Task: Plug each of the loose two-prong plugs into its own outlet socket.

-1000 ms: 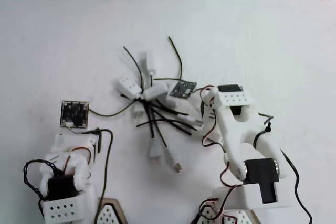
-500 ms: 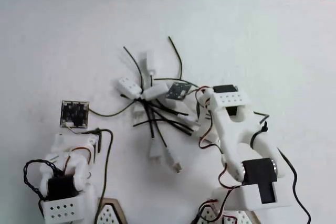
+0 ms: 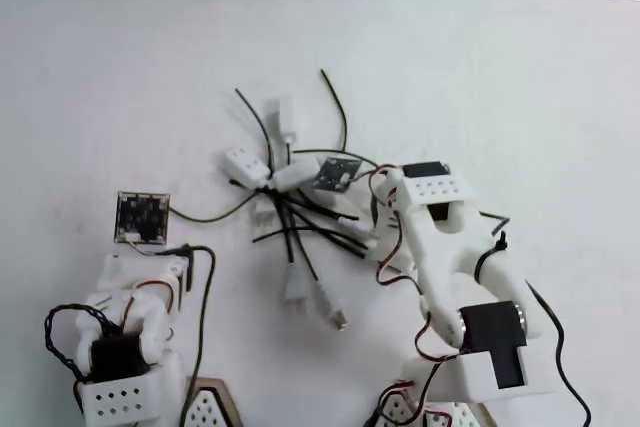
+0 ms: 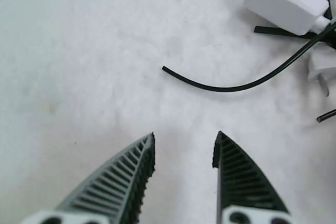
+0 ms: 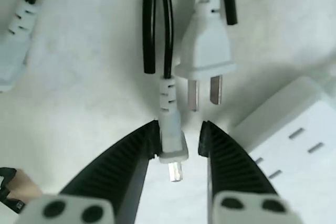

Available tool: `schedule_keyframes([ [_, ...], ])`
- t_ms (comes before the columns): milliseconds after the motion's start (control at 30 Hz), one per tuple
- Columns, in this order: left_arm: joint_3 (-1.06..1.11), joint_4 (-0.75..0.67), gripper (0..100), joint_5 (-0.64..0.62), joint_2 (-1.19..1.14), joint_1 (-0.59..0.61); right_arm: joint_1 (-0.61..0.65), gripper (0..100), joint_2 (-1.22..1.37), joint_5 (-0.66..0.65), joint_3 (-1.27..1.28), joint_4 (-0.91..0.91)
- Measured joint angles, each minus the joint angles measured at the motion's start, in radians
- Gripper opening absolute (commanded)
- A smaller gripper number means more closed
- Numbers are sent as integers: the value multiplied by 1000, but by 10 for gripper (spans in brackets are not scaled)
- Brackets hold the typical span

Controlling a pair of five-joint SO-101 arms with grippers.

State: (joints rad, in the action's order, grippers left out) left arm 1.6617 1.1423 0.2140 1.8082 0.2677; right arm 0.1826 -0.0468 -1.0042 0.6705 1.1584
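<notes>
My right gripper (image 5: pixel 178 125) is open, its fingers on either side of a small white plug (image 5: pixel 171 142) on a black cable. One finger touches the plug; the other stands just off it. Beside it lies a white two-prong plug (image 5: pixel 205 51), prongs toward a white outlet block (image 5: pixel 294 140). From above, the right arm (image 3: pixel 440 237) sits at the right edge of the cable tangle (image 3: pixel 300 217). My left gripper (image 4: pixel 184 150) is open over bare table, short of another white outlet block (image 4: pixel 286 1) and a black cable end (image 4: pixel 220 85).
More white outlet blocks (image 3: pixel 245 162) (image 3: pixel 287 117) lie at the far side of the tangle, and loose plugs (image 3: pixel 296 292) (image 3: pixel 335 312) at its near side. The left arm (image 3: pixel 125 317) rests at the front left. The white table (image 3: pixel 520 67) spreads wide around the pile.
The right arm has slid a little to the left, into the edge of the cable tangle. The left arm has stayed still.
</notes>
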Motion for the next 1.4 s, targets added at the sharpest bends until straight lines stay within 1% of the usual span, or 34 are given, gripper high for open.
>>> schedule_keyframes([
  [200, 0, 0, 190, 0, 0, 0, 52, 112, 0, 0, 0, 0],
  [333, 0, 0, 190, 0, 0, 0, 44, 111, 0, 0, 0, 0],
  [500, 0, 0, 190, 0, 0, 0, 3, 111, 0, 0, 0, 0],
  [633, 0, 0, 190, 0, 0, 0, -5, 64, 0, 0, 3, -2],
  [833, 0, 0, 190, 0, 0, 0, 9, 55, 0, 0, 23, -8],
  [900, 0, 0, 190, 0, 0, 0, 9, 14, 0, 0, 25, -9],
  [1067, 0, 0, 189, 0, 0, 0, 9, 18, -2, 0, 25, -6],
  [1233, 0, 0, 189, 0, 0, 0, 9, 18, -100, 0, 25, 101],
  [1400, 0, 0, 189, 0, 0, 0, 9, 18, -347, 0, 26, 247],
])
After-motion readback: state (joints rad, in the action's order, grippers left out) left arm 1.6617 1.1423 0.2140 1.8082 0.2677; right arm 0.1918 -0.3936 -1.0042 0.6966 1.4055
